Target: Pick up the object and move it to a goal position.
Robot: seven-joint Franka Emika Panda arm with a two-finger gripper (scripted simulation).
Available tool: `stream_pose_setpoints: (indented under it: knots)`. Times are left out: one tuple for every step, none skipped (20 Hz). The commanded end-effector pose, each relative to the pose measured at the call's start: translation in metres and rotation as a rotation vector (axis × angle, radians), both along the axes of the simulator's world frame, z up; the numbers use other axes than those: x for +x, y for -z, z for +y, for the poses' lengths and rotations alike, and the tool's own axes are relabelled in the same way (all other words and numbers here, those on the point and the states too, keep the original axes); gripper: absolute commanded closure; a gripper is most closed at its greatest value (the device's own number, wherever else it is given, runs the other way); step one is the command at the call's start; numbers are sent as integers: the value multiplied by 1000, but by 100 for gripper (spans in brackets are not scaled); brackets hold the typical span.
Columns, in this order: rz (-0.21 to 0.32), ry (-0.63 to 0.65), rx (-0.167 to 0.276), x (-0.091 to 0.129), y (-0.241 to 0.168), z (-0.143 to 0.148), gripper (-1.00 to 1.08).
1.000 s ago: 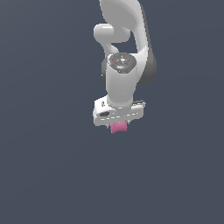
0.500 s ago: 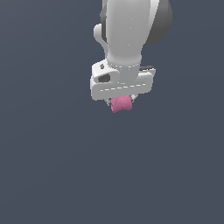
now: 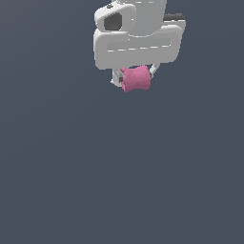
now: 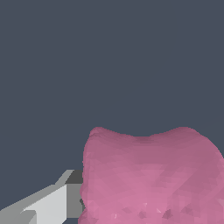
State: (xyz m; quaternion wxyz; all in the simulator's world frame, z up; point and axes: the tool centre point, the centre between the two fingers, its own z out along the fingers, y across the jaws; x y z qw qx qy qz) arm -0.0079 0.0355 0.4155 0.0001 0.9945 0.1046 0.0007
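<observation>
The end effector (image 3: pixel 135 80) is clamped on the pink object (image 3: pixel 136 78) (pinched, cushion-like), holding it aloft near the exterior view's top; one white finger (image 4: pixel 50 204) touches its side

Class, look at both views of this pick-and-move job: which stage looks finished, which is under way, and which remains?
Done: the pick. The pincer is shut on the pink block, which hangs under the arm with only plain grey background around it. Under way: the carry; the wrist view shows the block beside one finger. Left: arriving at the goal. No goal marker shows in either view, so the remaining distance cannot be judged.
</observation>
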Motion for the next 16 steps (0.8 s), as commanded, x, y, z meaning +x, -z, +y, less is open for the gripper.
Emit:
stream_pose_setpoints:
  knots:
    - [1, 0, 0, -4, -24, 1, 108]
    - [1, 0, 0, -5, -32, 1, 108]
    - [1, 0, 0, -6, -40, 2, 108]
    - [1, 0, 0, -7, -47, 2, 108]
    - [1, 0, 0, -7, -54, 2, 108]
    - [1, 0, 0, -8, -60, 2, 108]
    - [1, 0, 0, -8, -65, 2, 108]
    - [1, 0, 0, -9, -70, 3, 108]
    - [1, 0, 0, -9, -74, 3, 108]
    - [1, 0, 0, -9, -78, 3, 108]
    - [1, 0, 0, -10, -81, 3, 108]
    - [1, 0, 0, -10, -84, 3, 108]
    - [1, 0, 0, -10, -86, 3, 108]
    - [1, 0, 0, -10, -88, 4, 108]
    - [1, 0, 0, -10, -90, 4, 108]
    - [1, 0, 0, -10, -91, 4, 108]
